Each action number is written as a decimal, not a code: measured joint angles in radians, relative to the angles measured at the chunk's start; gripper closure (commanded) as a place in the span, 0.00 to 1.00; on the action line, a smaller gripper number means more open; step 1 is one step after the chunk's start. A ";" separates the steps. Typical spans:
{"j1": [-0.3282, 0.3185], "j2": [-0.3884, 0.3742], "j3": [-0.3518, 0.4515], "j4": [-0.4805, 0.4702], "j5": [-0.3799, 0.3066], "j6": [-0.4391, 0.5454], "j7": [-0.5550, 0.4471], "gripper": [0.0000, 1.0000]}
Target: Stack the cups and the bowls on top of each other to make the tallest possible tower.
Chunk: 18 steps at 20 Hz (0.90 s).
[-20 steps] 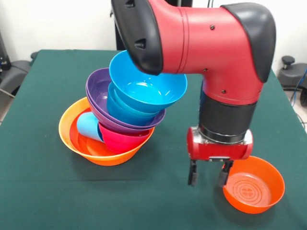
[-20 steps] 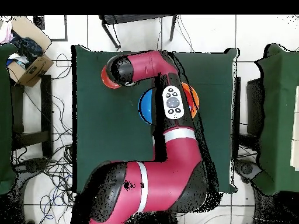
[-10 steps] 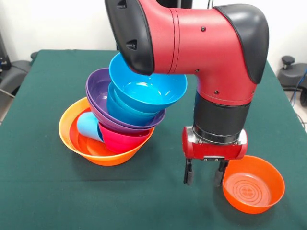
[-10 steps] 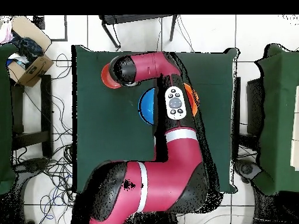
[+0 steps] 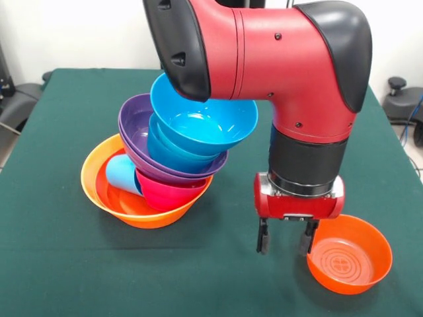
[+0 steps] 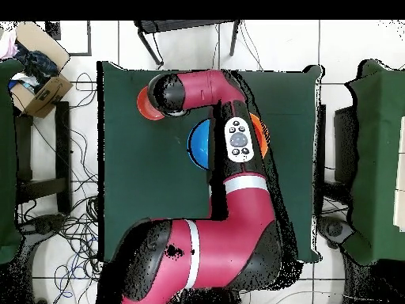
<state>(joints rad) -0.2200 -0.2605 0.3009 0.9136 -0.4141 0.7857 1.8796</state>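
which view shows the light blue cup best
The front view: the cup lies tipped inside the big orange bowl, wedged beside the pink bowl under the leaning stack. The overhead view does not show it; the arm covers most of that pile.

The arm (image 5: 264, 59) was glossy red with black caps at its joints and small dark screws along the casing. A black band and silver ring sat above the red wrist block, and the hand (image 5: 287, 238) had two short black fingers (image 5: 263, 239) (a white control pad (image 6: 237, 139) showed from overhead).
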 measured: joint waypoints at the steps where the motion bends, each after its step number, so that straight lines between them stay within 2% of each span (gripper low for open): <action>1: 0.000 0.000 -0.001 0.000 0.003 0.000 0.000 0.00; 18: 0.001 0.005 -0.003 0.040 0.053 -0.007 0.000 0.00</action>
<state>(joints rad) -0.2189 -0.2554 0.2974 0.9536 -0.3612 0.7784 1.8796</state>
